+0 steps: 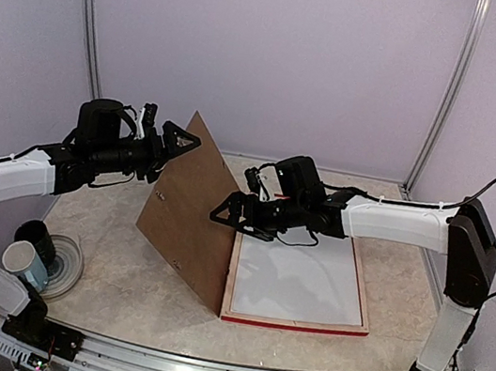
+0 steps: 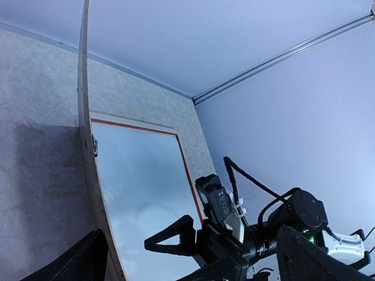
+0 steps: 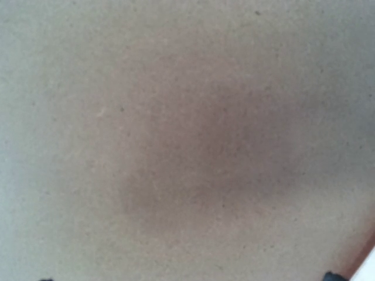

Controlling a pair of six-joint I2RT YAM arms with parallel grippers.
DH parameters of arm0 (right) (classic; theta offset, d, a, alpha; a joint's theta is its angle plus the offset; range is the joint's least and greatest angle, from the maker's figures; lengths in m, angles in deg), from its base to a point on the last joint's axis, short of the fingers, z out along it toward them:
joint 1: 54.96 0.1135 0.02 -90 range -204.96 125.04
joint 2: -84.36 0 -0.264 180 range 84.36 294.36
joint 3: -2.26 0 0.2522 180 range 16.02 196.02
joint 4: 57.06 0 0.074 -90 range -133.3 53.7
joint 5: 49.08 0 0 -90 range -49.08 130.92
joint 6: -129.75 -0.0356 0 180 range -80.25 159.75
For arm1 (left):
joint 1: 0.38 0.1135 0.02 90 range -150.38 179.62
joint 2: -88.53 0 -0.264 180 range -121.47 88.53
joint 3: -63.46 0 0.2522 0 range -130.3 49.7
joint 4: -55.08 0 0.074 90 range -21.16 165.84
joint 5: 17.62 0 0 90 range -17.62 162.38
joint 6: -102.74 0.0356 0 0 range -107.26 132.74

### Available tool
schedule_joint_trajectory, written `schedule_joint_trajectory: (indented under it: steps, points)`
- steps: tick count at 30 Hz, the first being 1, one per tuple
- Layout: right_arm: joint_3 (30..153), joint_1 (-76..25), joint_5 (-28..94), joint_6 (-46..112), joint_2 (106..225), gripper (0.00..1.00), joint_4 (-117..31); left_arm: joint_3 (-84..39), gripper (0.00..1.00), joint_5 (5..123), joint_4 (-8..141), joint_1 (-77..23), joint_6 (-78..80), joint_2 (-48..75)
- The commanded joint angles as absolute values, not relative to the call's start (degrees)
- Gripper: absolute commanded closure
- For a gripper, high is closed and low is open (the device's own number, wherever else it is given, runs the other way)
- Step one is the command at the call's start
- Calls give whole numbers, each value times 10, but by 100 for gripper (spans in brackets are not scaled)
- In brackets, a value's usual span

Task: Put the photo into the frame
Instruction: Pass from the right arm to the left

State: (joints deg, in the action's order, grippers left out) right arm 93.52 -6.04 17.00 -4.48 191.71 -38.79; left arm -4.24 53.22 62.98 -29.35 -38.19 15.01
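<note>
Right fingers (image 1: 223, 208) near photo (image 1: 298, 284) corner

In the top view, the tilted plain brown cardboard backing board (image 1: 188, 214) stands beside the left rail of the thin rectangular frame (image 1: 296, 325), which is red-faced with pale wood edges. The large rectangular photo (image 1: 293, 284) lying in the frame presents only a plain white face; its printed side is not visible. Contact between the left gripper (image 1: 183, 148) and the board's top corner cannot be determined. The right wrist view is filled by the board, out of focus. Only dark fingertips (image 3: 331, 275) and a bit of red and white show at its bottom edge. In the left wrist view, the board's edge is cut off top and bottom. A small metal fitting (image 2: 94, 145) on it is too small to identify.
</note>
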Motion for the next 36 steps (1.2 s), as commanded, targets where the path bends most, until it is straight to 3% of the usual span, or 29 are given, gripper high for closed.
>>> schedule_joint_trajectory:
  steps: [1, 12, 20, 23, 36]
  points:
    - [929, -64, 179, -42, 1903, 1, -386, -57, 1, 524, 632, -292, -369, 158]
    - [929, -67, 197, -31, 1894, 1, -359, -73, 12, 546, 728, -285, -338, 164]
    - [933, -67, 203, -21, 1889, 1, -343, -75, 36, 533, 748, -281, -328, 168]
    - [930, -67, 207, -18, 1886, 1, -339, -74, 37, 534, 753, -278, -329, 173]
    - [903, -69, 225, -5, 1857, 1, -327, -65, 60, 505, 752, -269, -337, 180]
